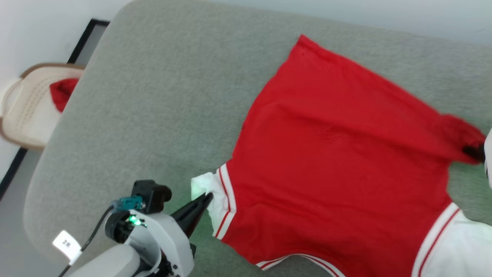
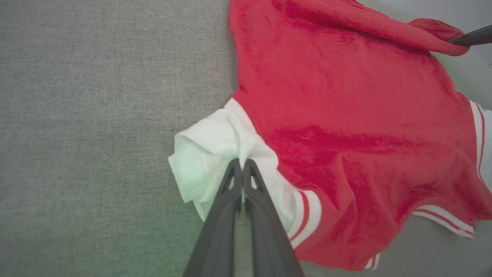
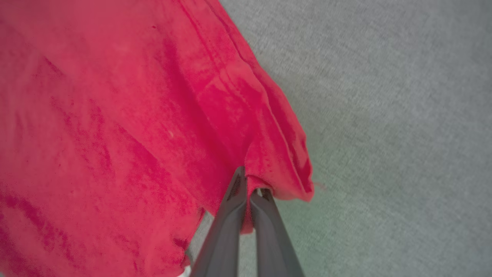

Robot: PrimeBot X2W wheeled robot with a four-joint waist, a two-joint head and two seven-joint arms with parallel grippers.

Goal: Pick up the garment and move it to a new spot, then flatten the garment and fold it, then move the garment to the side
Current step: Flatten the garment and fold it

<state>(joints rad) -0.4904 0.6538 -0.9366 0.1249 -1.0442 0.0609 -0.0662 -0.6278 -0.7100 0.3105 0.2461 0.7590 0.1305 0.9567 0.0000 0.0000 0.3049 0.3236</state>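
- Likely the flatten step: garment (image 1: 334, 154) lies mostly spread on the grey padded surface (image 1: 161, 96), over its right half and well clear of the left edge.
- Left gripper (image 2: 242, 163) is clamped shut on the bunched white sleeve end (image 2: 203, 154), near the surface's near edge.
- Right gripper (image 3: 251, 184) is pinched shut on a red hem corner (image 3: 280, 169), lifted slightly off the surface at the garment's far right.
- Next move, my guess: pull the two grips apart and lay the cloth down taut. The sleeve is crumpled and the body has ridges, so it needs even tension without the thin fabric slipping out.
- The other white sleeve runs off the frame's lower right; its state is unclear.
- Basket (image 1: 27, 111) holding a small red cloth (image 1: 63, 92) sits beyond the surface's left edge, not part of this job.
- Nothing on the surface stands between the grippers; the bare left half is free for moving the garment aside.
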